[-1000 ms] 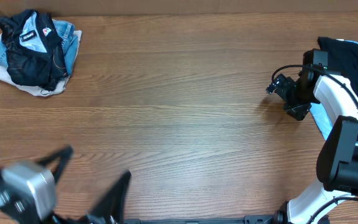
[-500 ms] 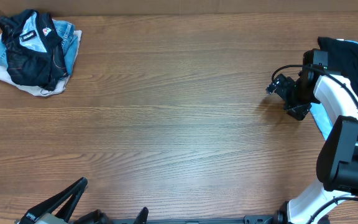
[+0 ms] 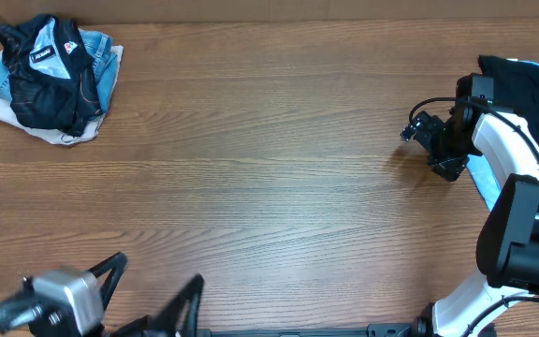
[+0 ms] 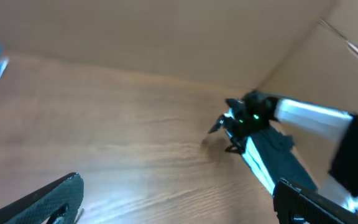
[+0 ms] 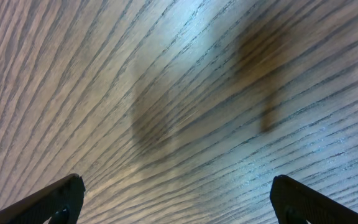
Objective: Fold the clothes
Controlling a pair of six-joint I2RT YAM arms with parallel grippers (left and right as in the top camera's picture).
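Wood-grain table (image 3: 269,168) fills the overhead view, its middle bare. The jersey (image 3: 50,80) lies crumpled at the far left corner, a dark bundle with white patches showing, heaped on blue denim jeans (image 3: 110,65) and some pale cloth; its prints are too bunched to read. A plain black garment (image 3: 522,80) sits at the far right edge, behind the right arm.

The left gripper (image 3: 157,273) hangs at the near left edge with its jaws spread wide and nothing between them. The right gripper (image 3: 419,145) hovers low over bare wood just beside the black garment, also fully parted and empty; its wrist view shows only table grain.

Folding has not begun, so the step in hand looks like fetching the jersey. The left arm is the nearer one. It would do well to pinch only the top dark layer, high on the bundle, so the jeans stay put. It should then drag the jersey to the bare centre, where both arms can spread it flat.
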